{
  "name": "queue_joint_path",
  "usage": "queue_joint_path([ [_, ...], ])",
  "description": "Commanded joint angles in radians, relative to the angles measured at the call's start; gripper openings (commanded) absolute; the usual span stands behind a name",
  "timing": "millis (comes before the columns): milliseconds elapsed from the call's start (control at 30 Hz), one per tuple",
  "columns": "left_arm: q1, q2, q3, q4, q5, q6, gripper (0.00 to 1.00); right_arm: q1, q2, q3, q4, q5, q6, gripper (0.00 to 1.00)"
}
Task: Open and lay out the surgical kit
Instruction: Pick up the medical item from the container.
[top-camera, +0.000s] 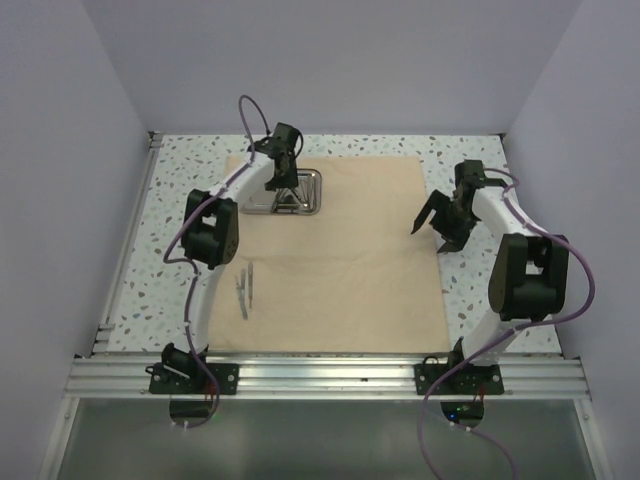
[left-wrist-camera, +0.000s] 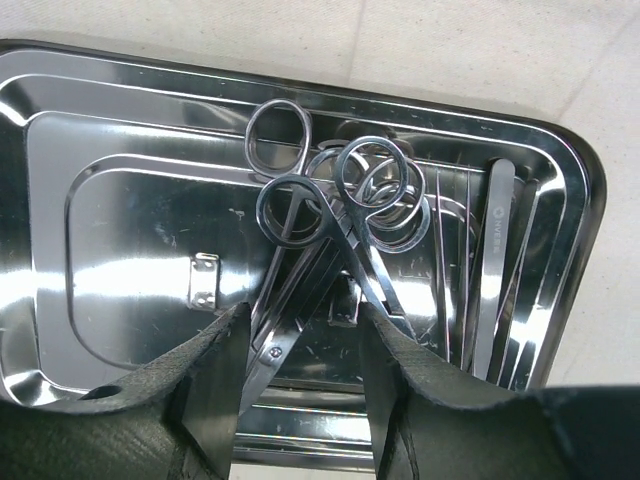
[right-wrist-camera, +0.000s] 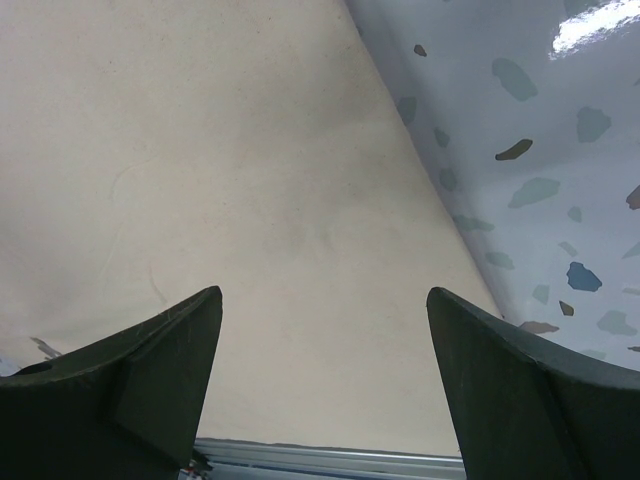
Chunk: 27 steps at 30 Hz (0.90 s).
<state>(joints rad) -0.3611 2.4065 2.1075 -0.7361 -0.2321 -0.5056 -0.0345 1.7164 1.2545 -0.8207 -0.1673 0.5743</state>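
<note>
Cloth wrap is lying open on the worktop, two instruments sitting at its 8 o'clock, rest waiting in the steel tray at 11 o'clock where left claw is straddling scissors half-open; right claw hovering wide-open at 3 o'clock.

cloth: plain beige
tray: shiny silver
tabletop: white, flecked grey, blue and brown
cables: purple
arms: white and black

The top camera looks steeply down from above the near edge over the whole surface. The left wrist camera sits close above the steel tray, the right close above the beige cloth; the top view shares both.
</note>
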Motion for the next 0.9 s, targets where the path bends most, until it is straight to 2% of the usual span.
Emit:
queue_joint_path([
  [0, -0.016, -0.066, 0.031, 0.0, -0.004, -0.013, 0.5, 0.001, 0.023, 0.026, 0.003, -0.006, -0.016, 0.87],
  [133, -0.036, -0.034, 0.084, -0.04, -0.015, -0.019, 0.47, 0.001, 0.037, 0.034, 0.006, -0.017, -0.013, 0.87],
  [867, -0.062, 0.127, 0.149, -0.12, -0.072, -0.005, 0.47, 0.001, 0.048, 0.029, 0.015, -0.02, -0.016, 0.87],
])
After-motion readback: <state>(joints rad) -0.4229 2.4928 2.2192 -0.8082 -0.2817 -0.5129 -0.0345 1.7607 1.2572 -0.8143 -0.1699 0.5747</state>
